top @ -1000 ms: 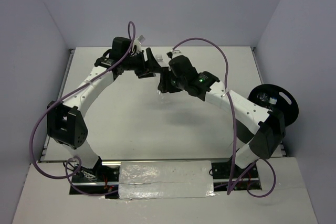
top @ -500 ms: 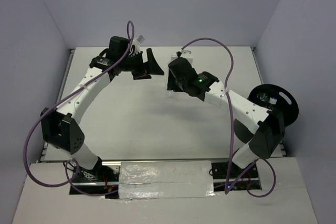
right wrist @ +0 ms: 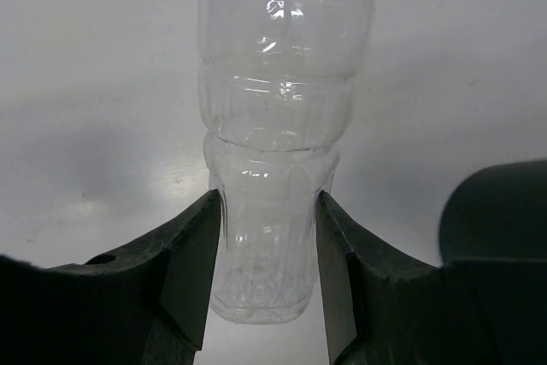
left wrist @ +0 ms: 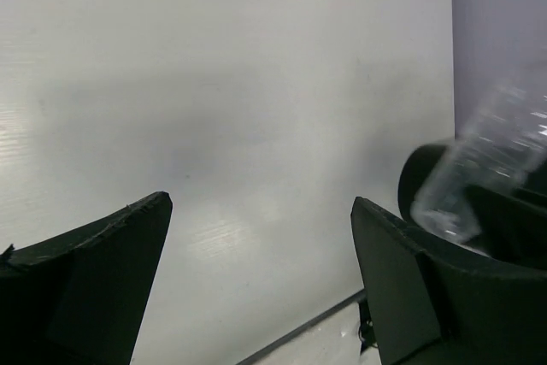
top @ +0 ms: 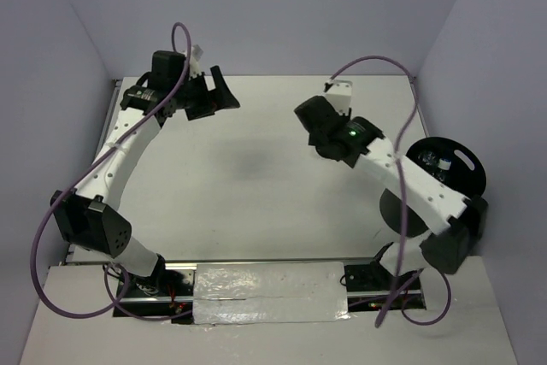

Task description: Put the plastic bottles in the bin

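Note:
My right gripper (right wrist: pixel 267 271) is shut on the base end of a clear plastic bottle (right wrist: pixel 282 126) and holds it above the white table. In the top view the right gripper (top: pixel 308 114) is at mid-table, toward the back right, and the bottle is hard to make out there. The black bin (top: pixel 474 181) stands at the table's right edge with clear bottles (top: pixel 432 160) inside. My left gripper (top: pixel 224 91) is open and empty at the back left. In the left wrist view its jaws (left wrist: pixel 261 203) stand wide apart, and a clear bottle (left wrist: pixel 491 156) shows at the right against a black shape.
Purple walls enclose the table (top: pixel 248 177) on three sides. Purple cables loop off both arms. A foil-taped strip (top: pixel 269 292) lies along the near edge between the arm bases.
The two grippers were close together at the back of the table. The left gripper has drawn back to the left, open. The right gripper has moved right with the bottle in it.

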Robot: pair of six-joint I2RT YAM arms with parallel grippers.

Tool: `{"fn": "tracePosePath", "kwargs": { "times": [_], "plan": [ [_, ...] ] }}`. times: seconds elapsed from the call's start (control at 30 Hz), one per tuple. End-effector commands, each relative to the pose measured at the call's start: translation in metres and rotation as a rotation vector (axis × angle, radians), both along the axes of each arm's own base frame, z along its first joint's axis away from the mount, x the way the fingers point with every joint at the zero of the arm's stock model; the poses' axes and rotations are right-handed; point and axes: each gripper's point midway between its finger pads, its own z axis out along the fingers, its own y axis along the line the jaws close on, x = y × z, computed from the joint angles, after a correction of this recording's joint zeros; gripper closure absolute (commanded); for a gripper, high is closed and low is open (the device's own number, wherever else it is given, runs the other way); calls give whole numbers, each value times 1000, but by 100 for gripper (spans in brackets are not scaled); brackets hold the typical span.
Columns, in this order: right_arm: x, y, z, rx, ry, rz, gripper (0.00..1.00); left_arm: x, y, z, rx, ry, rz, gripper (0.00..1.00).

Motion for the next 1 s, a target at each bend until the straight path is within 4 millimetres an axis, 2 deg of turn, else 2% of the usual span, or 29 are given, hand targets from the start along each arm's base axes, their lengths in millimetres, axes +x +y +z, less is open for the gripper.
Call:
{"fn": "tracePosePath", "kwargs": {
  "times": [0.0,0.03,0.07,0.17,0.23,0.3,0.33,0.47,0.57,0.7,0.8,0.9,0.93,0.97],
  "plan": [
    [-37,-77,76,-57,-182,-142,59,5,24,11,-12,-47,88,1],
    [-45,-96,86,-66,-205,-192,59,5,24,12,-18,-50,87,1],
    [-60,-123,104,-75,-265,-265,59,7,23,14,-29,-59,85,1],
    [-95,-180,114,-116,-302,-421,59,7,17,14,-57,-58,68,1],
    [-113,-213,109,-179,-304,-538,58,7,13,12,-77,-48,51,1],
    [-126,-232,111,-192,-328,-599,56,6,10,11,-89,-47,39,1],
    [-129,-238,104,-214,-317,-615,55,5,8,12,-99,-43,30,1],
    [-142,-268,106,-230,-338,-756,55,3,7,12,-107,-44,18,1],
    [-144,-273,98,-214,-312,-774,55,3,6,10,-109,-41,12,1],
    [-144,-270,73,-202,-257,-761,52,4,4,6,-111,-32,6,1],
    [-147,-265,58,-163,-228,-748,43,4,5,3,-109,-25,8,1],
    [-145,-257,38,-133,-182,-698,15,4,4,2,-110,-24,7,1],
    [-144,-254,36,-119,-179,-683,1,5,3,1,-113,-21,2,1],
    [-143,-251,35,-106,-172,-663,0,5,2,2,-115,-20,-6,1]
  ]
}}
